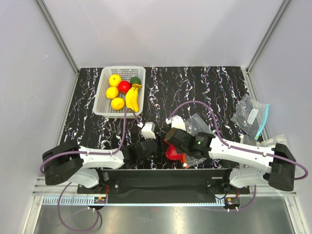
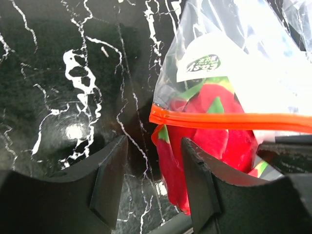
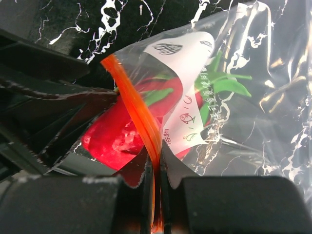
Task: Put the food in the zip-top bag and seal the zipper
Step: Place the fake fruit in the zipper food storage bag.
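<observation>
The clear zip-top bag (image 1: 196, 126) lies at the table's front centre with the pink-red dragon fruit (image 1: 172, 152) partly in its mouth. In the right wrist view my right gripper (image 3: 157, 168) is shut on the red-orange zipper (image 3: 139, 114), with the dragon fruit (image 3: 114, 139) just behind the strip. In the left wrist view my left gripper (image 2: 153, 180) is open, its right finger beside the dragon fruit (image 2: 214, 126) under the zipper (image 2: 229, 120). The banana bunch (image 1: 132, 97) and round yellow fruits (image 1: 117, 103) lie in the white basket (image 1: 103, 95). The slider tab is most likely the small white knob at the zipper's front end.
A second clear bag with a teal edge and white label (image 1: 253, 117) lies at the right. The basket also holds a red fruit (image 1: 125, 86) and a green one (image 1: 135, 80). White walls enclose the table on three sides.
</observation>
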{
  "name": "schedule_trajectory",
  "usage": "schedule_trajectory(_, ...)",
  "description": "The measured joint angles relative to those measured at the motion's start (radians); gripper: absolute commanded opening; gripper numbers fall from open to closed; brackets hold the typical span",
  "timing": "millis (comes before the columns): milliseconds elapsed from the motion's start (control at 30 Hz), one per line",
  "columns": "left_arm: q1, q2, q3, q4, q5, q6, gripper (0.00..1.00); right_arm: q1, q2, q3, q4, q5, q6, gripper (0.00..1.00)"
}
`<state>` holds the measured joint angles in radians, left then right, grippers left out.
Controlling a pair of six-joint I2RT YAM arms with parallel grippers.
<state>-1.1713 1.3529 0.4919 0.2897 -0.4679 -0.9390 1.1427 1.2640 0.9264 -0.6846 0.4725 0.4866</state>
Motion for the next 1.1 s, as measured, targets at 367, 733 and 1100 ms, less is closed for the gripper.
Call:
schedule_trajectory(367,0.033,0.076,0.045,0.055,0.000,0.005,0.45,0.000,-0.016,0.000,0.011,-0.021,-0.006,0.10)
schedule_trajectory(733,0.069,0.220,0.087,0.173,0.033,0.011,0.04,0.000,-0.021,-0.014,0.042,-0.041,-0.031,0.09)
schedule_trajectory(1100,0.126,0.272,0.034,0.415,0.193,0.064,0.00,0.001,-0.080,-0.045,0.039,-0.040,-0.032,0.34)
